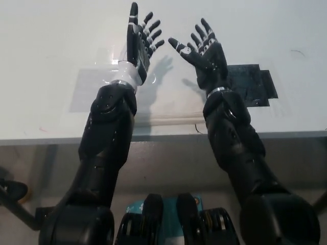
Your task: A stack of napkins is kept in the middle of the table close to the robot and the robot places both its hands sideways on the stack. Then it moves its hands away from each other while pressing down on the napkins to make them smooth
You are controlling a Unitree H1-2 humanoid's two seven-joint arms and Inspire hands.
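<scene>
We see both arms reaching forward over the near part of the white worktop (46,66), with the two hands raised side by side and close together, palms turned toward each other. The left hand (141,43) has its fingers spread apart and holds nothing; its palm and fingers look dark from this side, with a white wrist just behind it. The right hand (203,51) is likewise spread and empty, its thumb pointing toward the left hand, a narrow gap of worktop showing between the two. The stack of napkins (171,109) lies flat on the worktop below and behind the hands, toward the robot, between the two forearms, so that the arms cover its ends; only its middle part and its near long edge show, close to the worktop's near edge. Neither hand nor wrist touches the stack, since the hands are lifted above it. A clear plastic sheet (84,89) spreads on the worktop beside the left forearm, on its outer side, and seems to run under the stack. A black patch (253,87) lies on the worktop just outside the right wrist.
</scene>
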